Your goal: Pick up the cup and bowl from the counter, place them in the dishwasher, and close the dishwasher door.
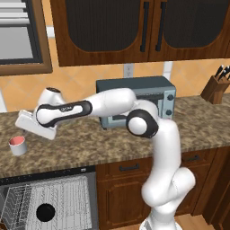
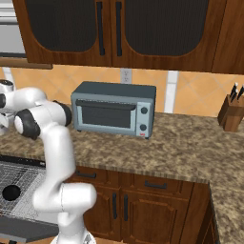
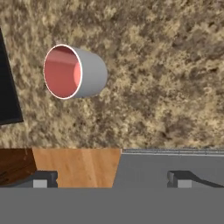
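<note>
The light grey cup with its pinkish-red inside stands upright on the speckled counter at the far left. My gripper hangs just above and to the right of it, apart from it. In the hand view the cup lies ahead on the counter, and my gripper is open with nothing between its fingertips. The black bowl rests in the white wire rack of the open dishwasher below the counter. The bowl also shows above the lowered dishwasher door.
A grey-blue toaster oven stands at the back of the counter behind my arm. A knife block sits at the far right. Brown cabinet doors line the front to the right of the dishwasher. A black panel lies left of the cup.
</note>
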You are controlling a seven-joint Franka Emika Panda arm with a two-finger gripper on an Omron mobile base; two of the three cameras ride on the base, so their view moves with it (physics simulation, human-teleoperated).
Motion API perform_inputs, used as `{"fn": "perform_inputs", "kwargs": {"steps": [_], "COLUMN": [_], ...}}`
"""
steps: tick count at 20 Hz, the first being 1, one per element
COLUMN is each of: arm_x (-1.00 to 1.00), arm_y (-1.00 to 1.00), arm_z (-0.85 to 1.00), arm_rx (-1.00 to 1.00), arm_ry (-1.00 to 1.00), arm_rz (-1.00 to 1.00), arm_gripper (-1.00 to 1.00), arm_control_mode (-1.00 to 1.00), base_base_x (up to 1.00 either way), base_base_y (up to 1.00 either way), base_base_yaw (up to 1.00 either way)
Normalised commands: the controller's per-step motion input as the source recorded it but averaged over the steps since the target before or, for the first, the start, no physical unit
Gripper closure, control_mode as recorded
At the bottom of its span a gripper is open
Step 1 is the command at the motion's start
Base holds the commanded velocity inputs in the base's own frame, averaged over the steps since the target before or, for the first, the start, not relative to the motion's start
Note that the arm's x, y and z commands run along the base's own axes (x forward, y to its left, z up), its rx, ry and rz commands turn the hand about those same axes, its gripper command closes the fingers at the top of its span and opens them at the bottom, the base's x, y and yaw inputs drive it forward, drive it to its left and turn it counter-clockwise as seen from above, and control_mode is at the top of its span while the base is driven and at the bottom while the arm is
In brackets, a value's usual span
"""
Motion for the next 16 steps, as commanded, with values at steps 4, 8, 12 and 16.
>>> {"fn": "perform_inputs", "kwargs": {"steps": [4,8,12,16], "arm_x": [0.37,0.14,0.15,0.22], "arm_y": [0.19,0.13,0.14,0.18], "arm_z": [-0.44,-0.43,-0.31,-0.23], "arm_rx": [-0.01,0.00,-0.02,-0.03], "arm_ry": [0.00,0.00,0.00,0.00], "arm_rz": [0.00,0.02,0.00,0.00], "arm_gripper": [-1.00,-1.00,-1.00,-1.00], "arm_control_mode": [-1.00,-1.00,-1.00,-1.00], "base_base_x": [0.00,0.00,0.00,0.00], "base_base_y": [0.00,0.00,0.00,0.00], "base_base_yaw": [0.00,0.00,0.00,0.00]}}
